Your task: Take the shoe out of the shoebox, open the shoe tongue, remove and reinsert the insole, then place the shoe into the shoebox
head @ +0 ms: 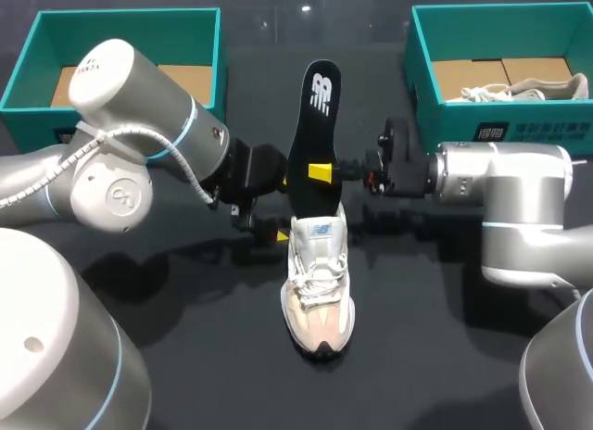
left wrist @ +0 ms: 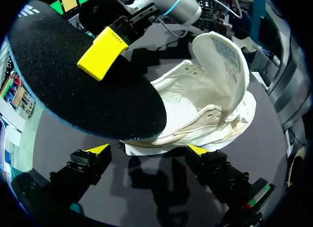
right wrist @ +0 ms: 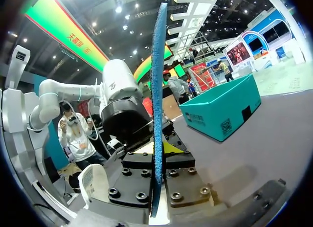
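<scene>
One pale, laced fabric shoe [head: 318, 282] stood on the dark surface [head: 417, 337]. The right claw [head: 315, 171] pinched one flat black insole [head: 315, 124] upright above its heel. The left claw [left wrist: 149, 151] hung open by the heel. Of two teal boxes, the right box [head: 500, 18] held a second shoe [head: 528, 89].

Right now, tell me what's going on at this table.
The right hand grips the black insole, holding it on edge with its lower end at the opening of the shoe. The shoe stands on the table between the left box and the right box, its tongue folded open. The left hand is open by the heel, holding nothing.
</scene>
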`<state>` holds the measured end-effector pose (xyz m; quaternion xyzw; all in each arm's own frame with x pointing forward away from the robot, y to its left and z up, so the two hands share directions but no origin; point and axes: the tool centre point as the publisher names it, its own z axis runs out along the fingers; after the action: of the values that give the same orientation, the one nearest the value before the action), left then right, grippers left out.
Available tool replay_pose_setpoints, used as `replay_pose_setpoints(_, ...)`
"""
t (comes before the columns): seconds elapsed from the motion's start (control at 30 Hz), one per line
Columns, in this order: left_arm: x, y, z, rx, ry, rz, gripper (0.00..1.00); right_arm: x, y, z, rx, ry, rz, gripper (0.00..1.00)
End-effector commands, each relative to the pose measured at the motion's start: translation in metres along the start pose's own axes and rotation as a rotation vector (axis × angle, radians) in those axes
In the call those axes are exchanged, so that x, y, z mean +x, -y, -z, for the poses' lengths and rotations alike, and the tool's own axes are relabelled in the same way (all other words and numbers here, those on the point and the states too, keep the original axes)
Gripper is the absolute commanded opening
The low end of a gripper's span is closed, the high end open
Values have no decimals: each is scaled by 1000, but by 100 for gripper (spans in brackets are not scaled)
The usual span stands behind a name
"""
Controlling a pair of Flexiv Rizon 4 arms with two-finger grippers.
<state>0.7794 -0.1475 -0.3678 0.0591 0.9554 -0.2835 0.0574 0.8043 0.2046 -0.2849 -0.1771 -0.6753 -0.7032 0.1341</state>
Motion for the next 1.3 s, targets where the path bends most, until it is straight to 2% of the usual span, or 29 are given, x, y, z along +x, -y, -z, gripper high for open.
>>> replay_pose_setpoints(0.03, 0, 0, -1, 1, 0, -1, 100, 6, 7, 1, -2, 9, -2, 0)
replay_pose_setpoints(0.83, 0, 0, -1, 1, 0, -1, 100, 23, 47, 0, 66, 34, -108, 0)
replay_pose_setpoints(1.3, 0, 0, -1, 1, 0, -1, 100, 31, 81, -2, 104, 37, -230, 0)
